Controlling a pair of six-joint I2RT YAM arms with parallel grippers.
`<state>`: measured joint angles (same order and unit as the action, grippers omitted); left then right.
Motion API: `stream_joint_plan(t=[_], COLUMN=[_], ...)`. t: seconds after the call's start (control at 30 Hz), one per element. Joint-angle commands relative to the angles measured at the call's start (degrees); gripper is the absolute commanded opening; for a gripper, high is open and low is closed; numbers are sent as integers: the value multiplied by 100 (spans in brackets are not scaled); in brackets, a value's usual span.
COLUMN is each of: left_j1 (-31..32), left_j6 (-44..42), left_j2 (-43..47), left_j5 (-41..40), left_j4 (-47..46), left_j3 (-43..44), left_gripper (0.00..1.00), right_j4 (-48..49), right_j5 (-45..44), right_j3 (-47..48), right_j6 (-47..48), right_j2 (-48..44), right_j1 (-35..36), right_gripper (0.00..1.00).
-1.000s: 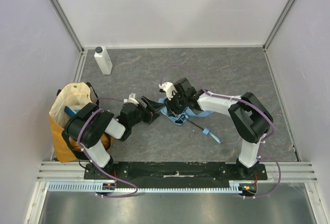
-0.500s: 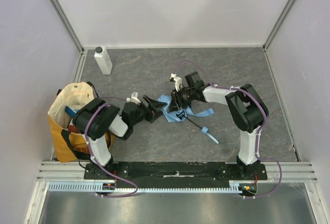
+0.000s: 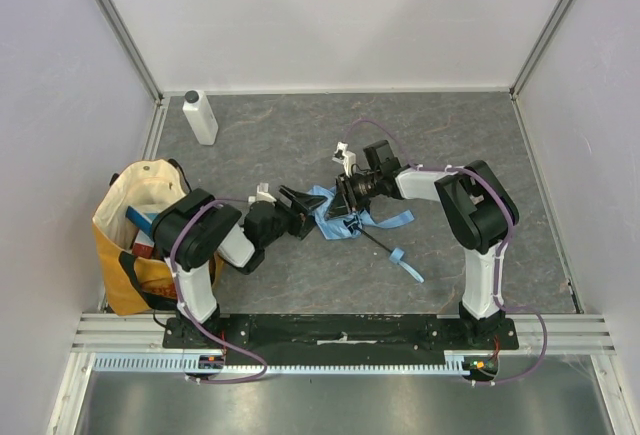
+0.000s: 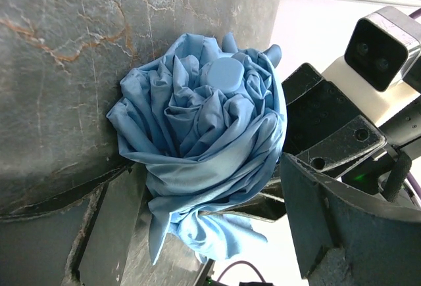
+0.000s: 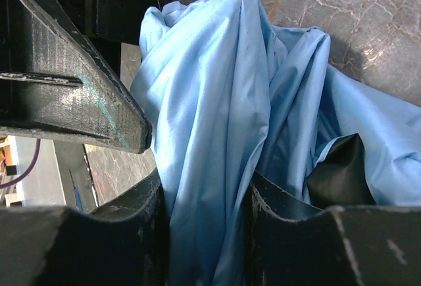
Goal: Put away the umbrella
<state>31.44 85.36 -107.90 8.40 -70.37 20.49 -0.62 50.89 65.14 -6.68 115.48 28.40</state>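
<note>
**Two grippers at the umbrella; stowing not yet begun**

**Step in hand:** securing the collapsed umbrella (image 3: 330, 217) for transfer. It lies on the desk (image 3: 460, 135) near the middle, a little toward the near edge. It is well apart from the tote bag (image 3: 125, 217) at the left edge.

**Right gripper (image 3: 346, 211):** clamped on a fold of the canopy. The wrist view shows cloth pinched between its fingers (image 5: 66, 246). Whether a rib is caught as well cannot be told, as the fabric hides it.

**Left gripper (image 3: 306, 211):** jaws well apart, one on either side of the bundle's capped end, holding nothing.

**Materials:** the canopy is thin sky-blue cloth with a faint sheen. It is gathered loosely in deep, uneven pleats around a flat round cap (image 4: 223, 73). A slim black shaft (image 3: 378, 242) runs out toward the near-right corner and ends in a small blue strap (image 3: 408, 263). The desk is matte grey stone-pattern with pale veins.

**Next move, as judged:** the left gripper should close across the bundle deep enough to bear on the frame beneath. Loose cloth alone would likely slide or unfurl when lifted toward the bag.
</note>
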Motion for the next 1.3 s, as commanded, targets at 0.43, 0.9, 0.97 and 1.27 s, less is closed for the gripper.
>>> stream_joint_plan(t=[0.43,0.9,0.97,1.27], left_j1=[635,688,714,802], left_j6=[-248,-64,-81,-582], left_j2=[-654,-838,-847,-671], left_j5=[-1447,-1271,-1323,-1148], left_j4=[154,-127,-135,-64], left_j3=[-238,-380,-283,43], left_gripper=[89,91,91,90], right_j4=[-43,810,687,616], right_j5=[1028,1186,1177,1265], right_j3=[-424,-714,-696,-653], right_j6=[-361,-1152,-1056,-809], right_j2=[-254,-852,-834,-702], right_j1=[201,306,394,675], right_gripper=[0,0,0,0])
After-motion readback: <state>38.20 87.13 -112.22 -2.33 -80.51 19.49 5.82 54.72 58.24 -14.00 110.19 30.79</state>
